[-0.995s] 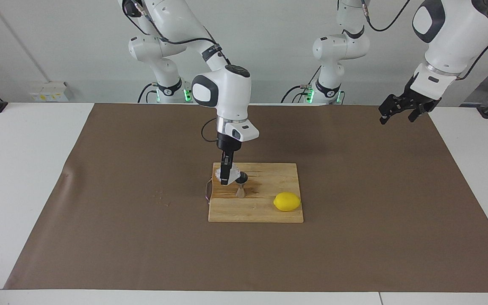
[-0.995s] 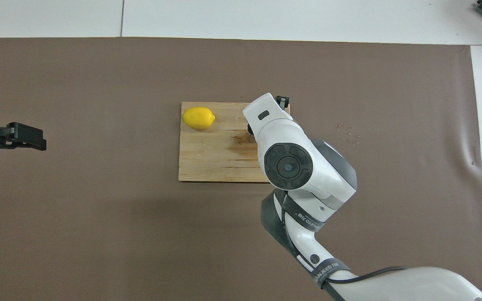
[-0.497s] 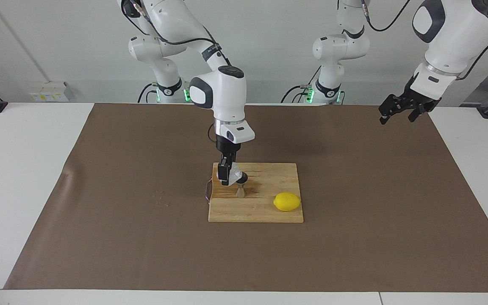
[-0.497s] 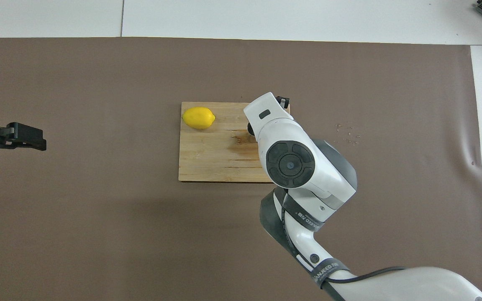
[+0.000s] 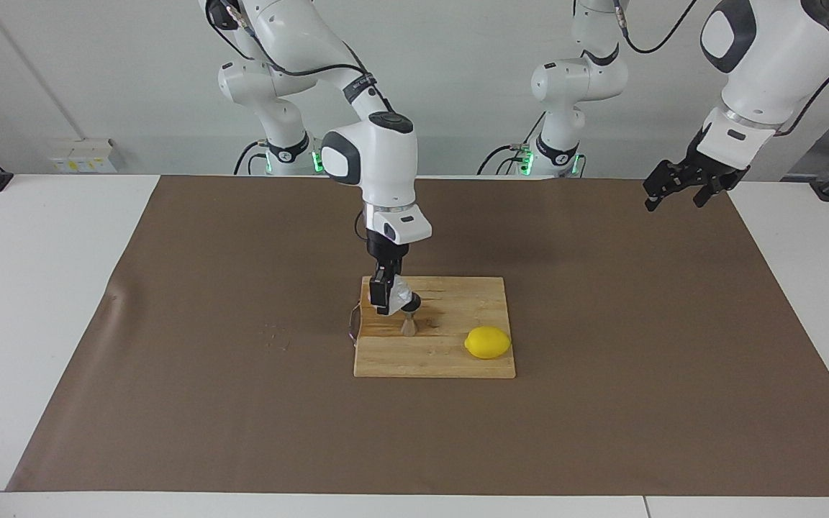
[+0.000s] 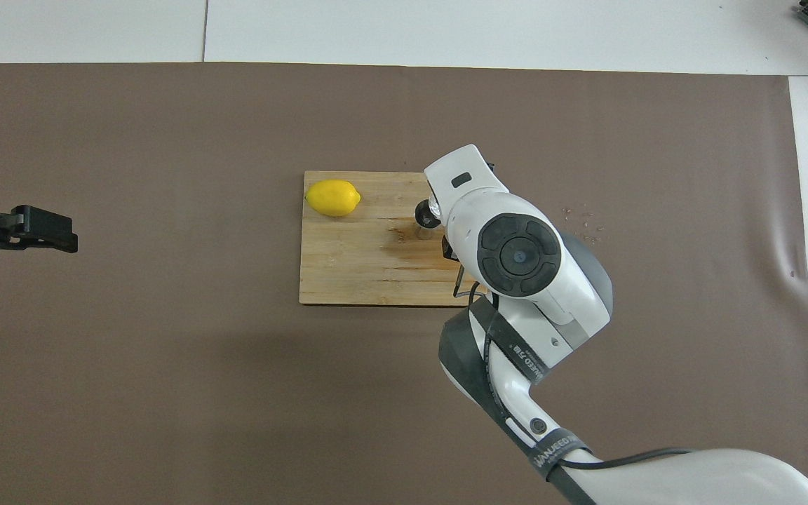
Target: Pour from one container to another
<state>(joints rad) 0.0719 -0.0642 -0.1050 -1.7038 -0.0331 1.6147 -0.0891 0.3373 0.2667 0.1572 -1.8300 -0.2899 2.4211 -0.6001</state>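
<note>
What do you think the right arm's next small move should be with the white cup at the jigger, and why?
Probably tip the cup back upright and move it away from the jigger. The right gripper holds the white cup tilted just above the jigger, which stands upright on the cutting board, so the pour looks nearly done; whether anything flows cannot be seen. The left gripper waits over the mat's edge.

Lemon (image 5: 488, 342) alone beside jigger (image 5: 409, 316)

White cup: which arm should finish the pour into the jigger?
Right. Its hand holds the white cup tilted at the jigger on the cutting board. The left hand waits over the mat's edge.
</note>
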